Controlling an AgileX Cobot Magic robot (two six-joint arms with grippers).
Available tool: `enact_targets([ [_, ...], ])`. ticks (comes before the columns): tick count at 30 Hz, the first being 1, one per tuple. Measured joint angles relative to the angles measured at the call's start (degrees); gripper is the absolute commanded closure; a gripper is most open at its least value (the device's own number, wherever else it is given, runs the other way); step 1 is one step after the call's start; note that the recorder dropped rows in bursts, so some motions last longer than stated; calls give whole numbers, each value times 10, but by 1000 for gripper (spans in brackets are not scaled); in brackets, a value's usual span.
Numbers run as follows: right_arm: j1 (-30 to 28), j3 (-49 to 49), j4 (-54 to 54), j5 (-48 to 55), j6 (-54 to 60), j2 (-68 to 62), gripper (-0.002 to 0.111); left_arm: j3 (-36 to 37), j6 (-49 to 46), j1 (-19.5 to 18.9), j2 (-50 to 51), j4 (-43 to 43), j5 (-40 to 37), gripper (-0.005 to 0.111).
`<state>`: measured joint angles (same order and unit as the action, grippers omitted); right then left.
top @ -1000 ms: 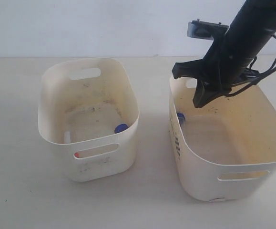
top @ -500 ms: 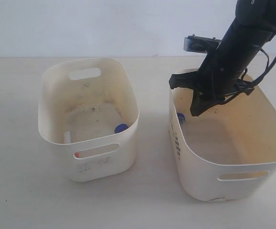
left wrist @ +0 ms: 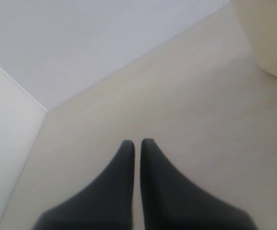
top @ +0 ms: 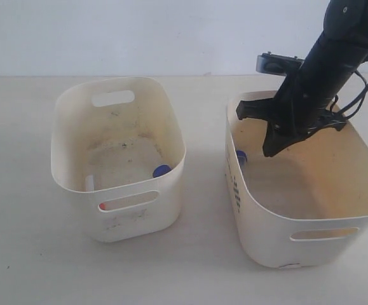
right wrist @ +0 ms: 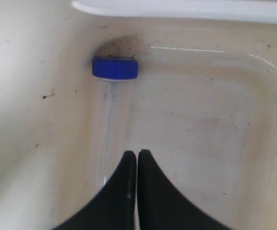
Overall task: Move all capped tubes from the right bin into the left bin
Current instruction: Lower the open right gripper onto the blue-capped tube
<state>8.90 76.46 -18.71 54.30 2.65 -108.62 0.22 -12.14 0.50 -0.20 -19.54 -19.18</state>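
The wider right bin (top: pixel 311 219) holds one clear tube with a blue cap (right wrist: pixel 115 68), lying against its left wall; only the cap (top: pixel 240 155) shows in the exterior view. My right gripper (top: pixel 269 151) hangs shut and empty inside this bin, its tips (right wrist: pixel 137 154) just short of the tube's lower end. The narrower, speckled left bin (top: pixel 117 210) holds a blue-capped tube (top: pixel 161 170) and an orange-red cap (top: pixel 102 206) seen through the handle slot. My left gripper (left wrist: pixel 137 143) is shut over bare table, outside the exterior view.
Both bins stand on a pale table (top: pixel 206 190) with a gap between them. A white wall (top: pixel 139 32) runs behind. A corner of a cream bin (left wrist: pixel 267 33) shows in the left wrist view.
My right arm dipped into the right bin toward its left wall, then shifted slightly right and back. The gripper stayed shut. The tubes have not moved.
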Motion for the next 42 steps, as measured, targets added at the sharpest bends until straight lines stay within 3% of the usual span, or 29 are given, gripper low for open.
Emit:
enact_targets([
  [22, -1, 0, -48, -43, 21, -43, 103, 0, 0, 0, 0, 0, 0, 103],
  [24, -1, 0, -49, -48, 25, -43, 82, 0, 0, 0, 0, 0, 0, 103],
  [25, -1, 0, -49, -49, 27, -43, 57, 0, 0, 0, 0, 0, 0, 103],
  [26, -1, 0, -49, -50, 27, -43, 41, 0, 0, 0, 0, 0, 0, 103],
  [27, -1, 0, -49, -50, 27, -43, 15, 0, 0, 0, 0, 0, 0, 103],
  [29, -1, 0, -49, -50, 28, -43, 3, 0, 0, 0, 0, 0, 0, 103],
  [35, -2, 0, -47, -50, 29, -43, 22, 0, 0, 0, 0, 0, 0, 103],
  [42, -2, 0, -47, -50, 31, -43, 22, 0, 0, 0, 0, 0, 0, 103],
])
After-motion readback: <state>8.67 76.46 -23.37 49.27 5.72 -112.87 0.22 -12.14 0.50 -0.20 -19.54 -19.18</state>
